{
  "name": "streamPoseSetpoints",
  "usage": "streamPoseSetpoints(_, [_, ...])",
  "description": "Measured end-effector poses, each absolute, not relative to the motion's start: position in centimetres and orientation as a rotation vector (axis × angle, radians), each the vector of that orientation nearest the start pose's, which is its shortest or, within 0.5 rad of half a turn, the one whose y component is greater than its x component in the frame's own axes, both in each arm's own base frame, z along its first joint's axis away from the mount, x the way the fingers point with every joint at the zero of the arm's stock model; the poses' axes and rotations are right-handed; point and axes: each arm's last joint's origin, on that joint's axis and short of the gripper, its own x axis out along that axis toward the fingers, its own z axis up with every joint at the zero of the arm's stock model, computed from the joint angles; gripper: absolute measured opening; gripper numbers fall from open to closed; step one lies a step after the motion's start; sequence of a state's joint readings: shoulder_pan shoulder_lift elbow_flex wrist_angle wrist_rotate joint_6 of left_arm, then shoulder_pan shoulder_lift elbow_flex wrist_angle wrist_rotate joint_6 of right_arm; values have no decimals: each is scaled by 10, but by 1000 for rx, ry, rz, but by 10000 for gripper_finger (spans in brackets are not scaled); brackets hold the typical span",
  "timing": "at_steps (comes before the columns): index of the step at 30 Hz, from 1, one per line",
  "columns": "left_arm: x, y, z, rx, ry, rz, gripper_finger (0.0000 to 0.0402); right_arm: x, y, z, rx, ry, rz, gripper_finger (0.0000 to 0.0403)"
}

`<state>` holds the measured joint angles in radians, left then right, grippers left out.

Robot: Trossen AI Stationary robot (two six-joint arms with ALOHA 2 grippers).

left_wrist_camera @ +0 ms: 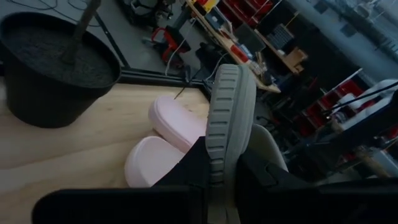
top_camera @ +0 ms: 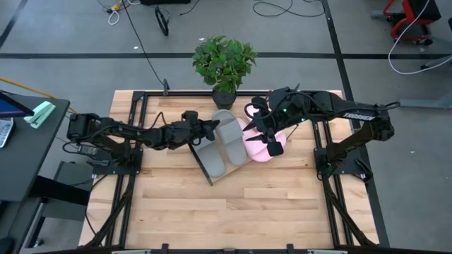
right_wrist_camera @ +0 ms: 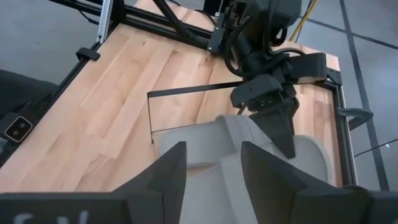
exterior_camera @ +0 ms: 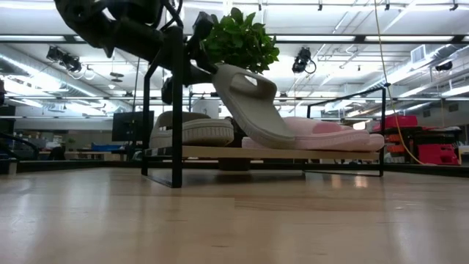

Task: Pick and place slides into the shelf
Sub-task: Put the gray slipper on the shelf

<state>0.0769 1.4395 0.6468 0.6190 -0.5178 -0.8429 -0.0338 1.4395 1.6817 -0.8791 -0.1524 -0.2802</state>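
High view, left claw (top_camera: 210, 128) gripping tilted grey slide (top_camera: 227, 135)

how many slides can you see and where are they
4. One grey slide lies flat on the shelf; the other grey slide is tilted, gripped by the left gripper. Two pink slides lie beside them, under the right gripper.

The right arm (top_camera: 353, 116) carries some white lettering along its dark link, but it is too small for me to read.
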Motion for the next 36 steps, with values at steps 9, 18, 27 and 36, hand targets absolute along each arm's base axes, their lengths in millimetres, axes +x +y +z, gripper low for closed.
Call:
streamPoseSetpoints(9, [288, 37, 211, -695, -13, 666, 48, 286, -5, 425, -210, 613, 203, 158])
streamPoseSetpoints(18, [286, 39, 204, -630, 75, 721, 47, 286, -5, 425, -210, 612, 203, 158])
streamPoseSetpoints(27, [284, 40, 202, -555, 132, 728, 46, 287, -5, 425, -211, 609, 203, 158])
streamPoseSetpoints(36, [282, 41, 196, -505, 200, 753, 46, 287, -5, 425, -210, 609, 203, 158])
